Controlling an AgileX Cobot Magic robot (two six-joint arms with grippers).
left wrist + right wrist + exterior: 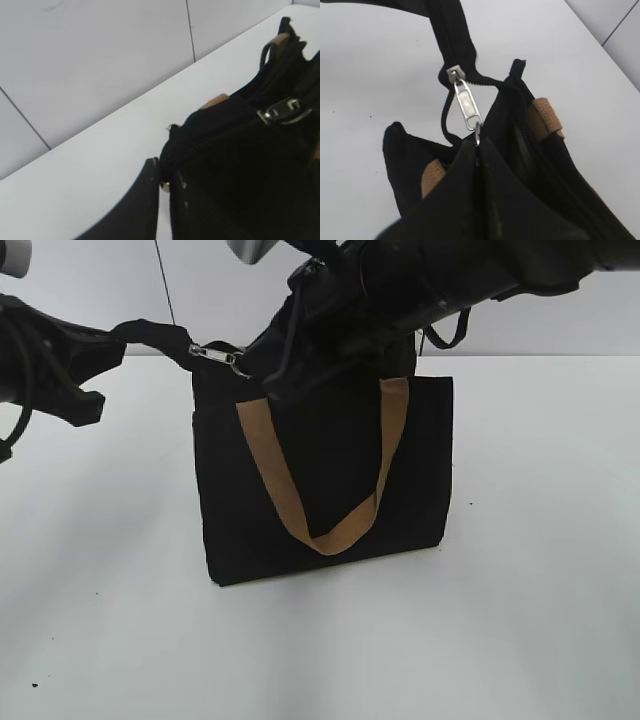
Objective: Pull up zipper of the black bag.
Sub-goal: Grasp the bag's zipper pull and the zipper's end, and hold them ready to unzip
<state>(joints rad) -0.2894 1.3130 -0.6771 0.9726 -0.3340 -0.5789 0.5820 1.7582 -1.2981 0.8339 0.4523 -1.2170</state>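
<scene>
The black bag (330, 480) stands upright mid-table, with a tan handle (330, 535) hanging down its front. The zipper's black tail (150, 333) is stretched out to the left from the bag's top left corner. My left gripper (118, 340) is shut on that tail; the left wrist view shows the fingers (165, 172) pinching the fabric (200, 135). The silver zipper pull (215, 353) sits near the top left corner. My right gripper (262, 375) reaches across from the upper right. In the right wrist view its fingers (479, 145) are shut on the ring of the pull (467, 105).
The bag stands on a white table (520, 590) in front of a pale panelled wall (100, 60). Thin dark panel seams show behind the bag. The right arm (430, 280) crosses above the bag's top.
</scene>
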